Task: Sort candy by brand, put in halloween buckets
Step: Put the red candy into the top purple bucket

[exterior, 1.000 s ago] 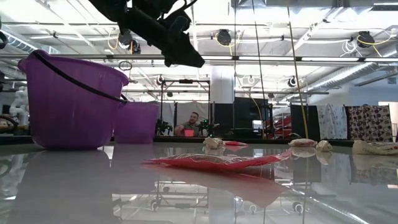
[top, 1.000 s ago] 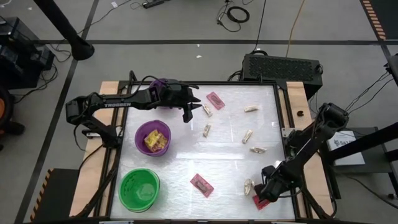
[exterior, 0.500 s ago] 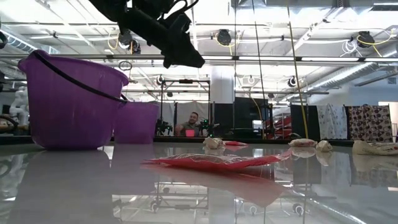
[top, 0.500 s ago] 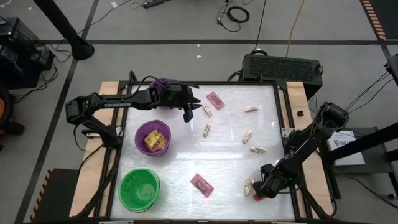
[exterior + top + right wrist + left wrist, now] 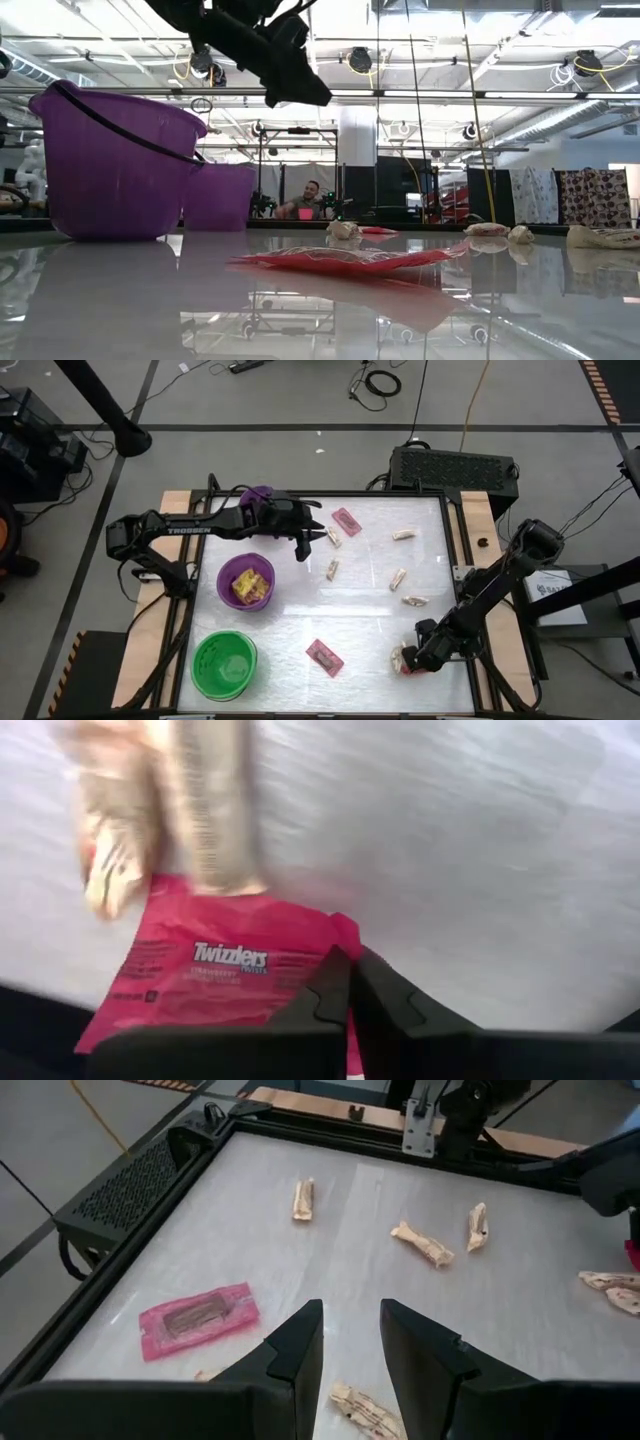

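Pink-red packets (image 5: 324, 656) (image 5: 346, 520) and pale tan pieces (image 5: 398, 578) (image 5: 332, 569) of candy lie scattered on the white table. The wider purple bucket (image 5: 245, 582) holds yellow packets. The green bucket (image 5: 224, 663) stands near the front left, and a small purple bucket (image 5: 258, 494) shows behind the left arm. My left gripper (image 5: 303, 546) hangs open and empty above the far left part of the table, near a tan piece. My right gripper (image 5: 408, 664) is low at the front right corner, shut on a pink-red Twizzlers packet (image 5: 210, 975) beside a tan piece (image 5: 399, 656). My right gripper pinches the Twizzlers packet by one edge (image 5: 335, 942) between its two fingertips, coming down at a slant from the table's right side. The packet lies flat on the table, and tan pieces (image 5: 205, 815) lie on its far end.
Tan pieces (image 5: 403, 535) (image 5: 414, 601) lie along the right half of the table. A dark raised frame (image 5: 455, 550) borders the table. In the low view a flat pink packet (image 5: 350, 259) lies mid-table, with purple buckets (image 5: 118, 165) on the left.
My right gripper has moved a little toward the table's left and far edges at the front right corner and has shut its fingers on the pink-red packet, which has slid along with it toward the tan piece.
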You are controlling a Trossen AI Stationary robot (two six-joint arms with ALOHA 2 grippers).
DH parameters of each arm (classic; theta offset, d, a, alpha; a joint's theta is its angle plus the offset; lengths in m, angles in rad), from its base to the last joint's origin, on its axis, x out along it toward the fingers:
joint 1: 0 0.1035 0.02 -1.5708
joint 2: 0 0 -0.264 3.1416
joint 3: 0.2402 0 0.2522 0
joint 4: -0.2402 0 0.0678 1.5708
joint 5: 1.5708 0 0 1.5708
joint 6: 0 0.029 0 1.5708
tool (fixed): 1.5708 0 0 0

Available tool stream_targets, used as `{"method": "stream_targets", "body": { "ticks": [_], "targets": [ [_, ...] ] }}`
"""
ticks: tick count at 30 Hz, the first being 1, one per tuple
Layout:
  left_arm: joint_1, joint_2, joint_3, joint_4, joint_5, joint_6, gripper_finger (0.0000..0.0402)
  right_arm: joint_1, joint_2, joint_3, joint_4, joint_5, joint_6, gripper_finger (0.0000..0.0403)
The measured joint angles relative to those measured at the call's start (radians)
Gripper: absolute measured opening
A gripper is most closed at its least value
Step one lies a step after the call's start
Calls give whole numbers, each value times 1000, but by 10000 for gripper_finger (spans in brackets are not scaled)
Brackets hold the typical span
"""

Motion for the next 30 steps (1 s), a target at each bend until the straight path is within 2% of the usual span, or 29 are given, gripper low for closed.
{"method": "stream_targets", "body": {
  "ticks": [6, 12, 17, 23, 25, 27, 30],
  "targets": [
    [1, 0, 0, 49, 115, -7, 111, -53, -117, 2, -11, 24, -7, 1],
    [1, 0, 0, 52, 225, -7, 111, -117, -250, 2, -21, 181, -102, 1],
    [1, 0, 0, 85, 232, -7, 111, -230, -322, 3, -105, 396, -223, 0],
    [1, 0, 0, 172, 233, -10, 111, -419, -338, 3, -85, 826, -438, 0],
    [1, 0, 0, 196, 233, -10, 111, -482, -336, 3, -40, 929, -527, 0],
    [1, 0, 0, 211, 233, -27, 111, -549, -330, 3, 17, 971, -639, 0],
    [1, 7, 0, 229, 233, -84, 111, -646, -319, 3, 96, 979, -824, 0]
  ]
}}
